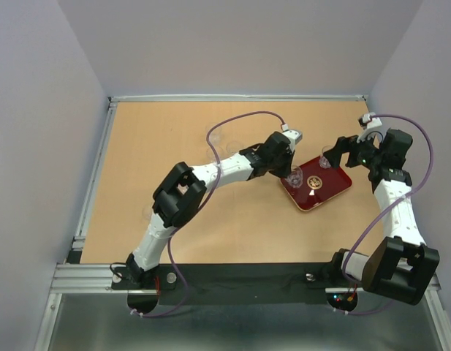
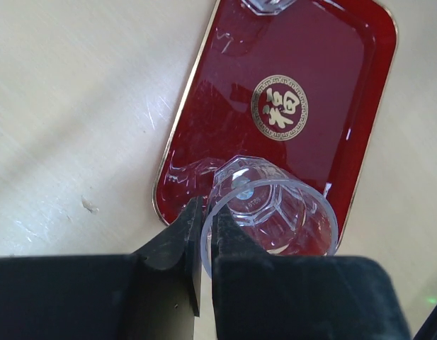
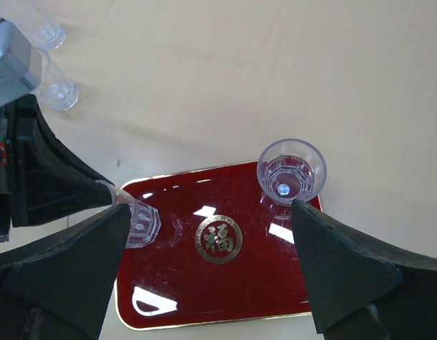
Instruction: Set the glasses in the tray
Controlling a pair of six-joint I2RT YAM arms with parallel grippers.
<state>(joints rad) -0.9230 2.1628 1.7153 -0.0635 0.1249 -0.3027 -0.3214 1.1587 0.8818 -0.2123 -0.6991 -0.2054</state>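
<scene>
The dark red tray [image 1: 332,187] [image 2: 324,78] [image 3: 225,290] with a gold emblem lies right of the table's centre. My left gripper [image 1: 291,174] [image 2: 206,219] is shut on the rim of a clear glass [image 1: 295,177] [image 2: 271,209] [image 3: 137,221]. That glass is tilted, with its base low over the tray's left end. A second glass [image 1: 327,156] [image 3: 291,170] [image 2: 271,3] stands upright in the tray's far corner. My right gripper [image 1: 343,151] [image 3: 211,205] hangs wide open above the tray with nothing between its fingers.
Several more clear glasses [image 3: 59,92] [image 3: 41,32] stand on the wooden table beyond the left arm, faintly seen in the top view [image 1: 216,134]. A metal rail [image 1: 93,175] edges the table's left side, and grey walls enclose it.
</scene>
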